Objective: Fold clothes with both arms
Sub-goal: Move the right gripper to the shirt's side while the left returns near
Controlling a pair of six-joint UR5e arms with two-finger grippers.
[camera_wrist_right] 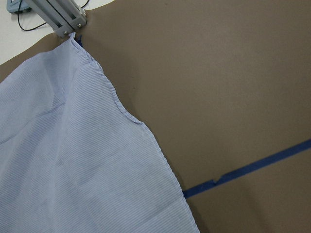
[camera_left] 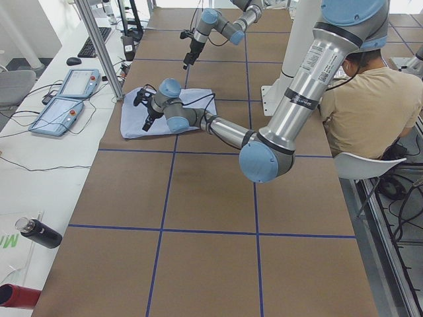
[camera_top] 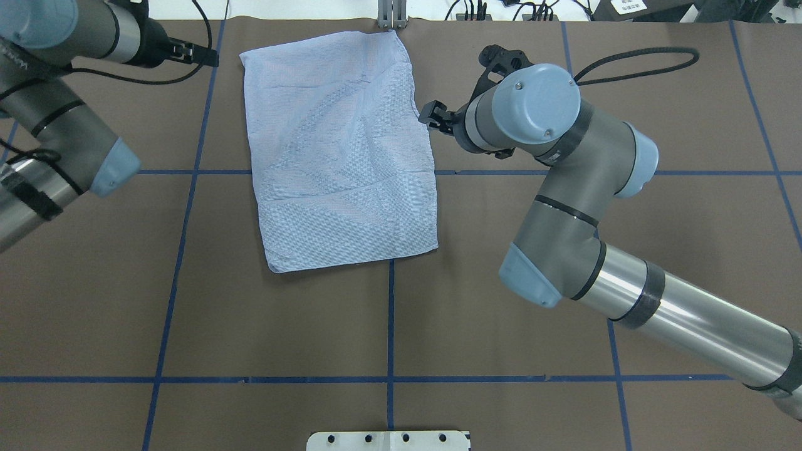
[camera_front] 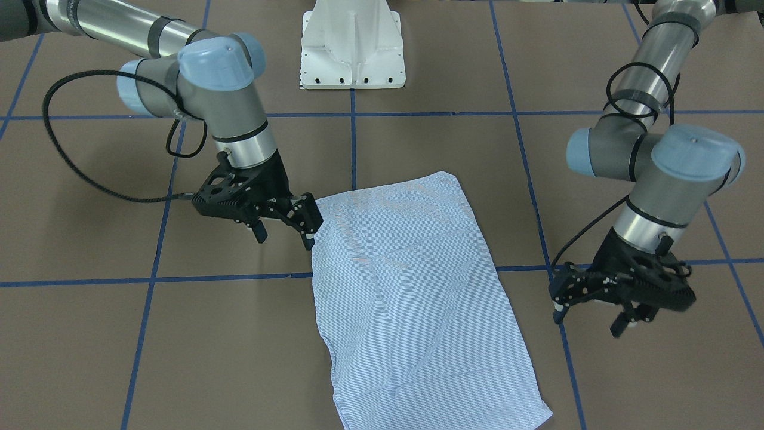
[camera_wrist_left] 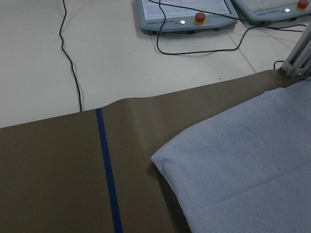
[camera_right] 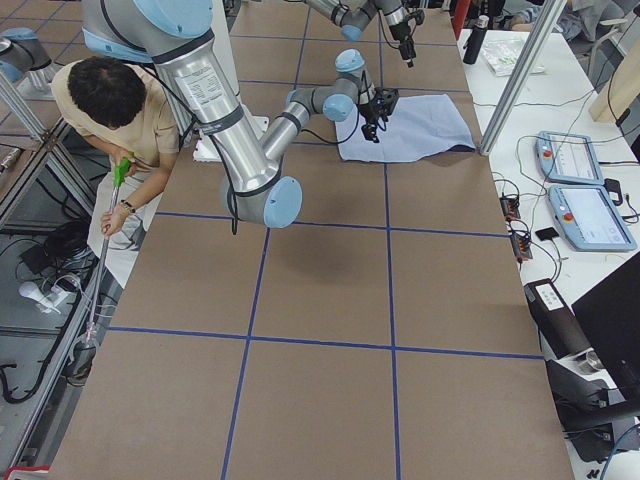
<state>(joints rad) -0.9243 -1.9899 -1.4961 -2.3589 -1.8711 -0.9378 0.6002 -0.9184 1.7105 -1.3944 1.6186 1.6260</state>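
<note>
Shirt of thin light blue-and-white fine-striped cloth lies folded into a flat, rough rectangle on the brown table, which is crossed by blue tape lines. In the overhead view it sits toward 12 o'clock from the table's middle, its top edge close to the table's far edge.

The right arm's black two-finger gripper is at 3 o'clock of the shirt in that view, just beside its side edge. Its fingers are spread wide and hold nothing. One fingertip is right at the cloth's edge, but I cannot tell whether it touches.

The left arm's black two-finger gripper is at about 10 o'clock of the shirt, apart from it, over bare table. Its fingers are also parted wide, with nothing between them.
</note>
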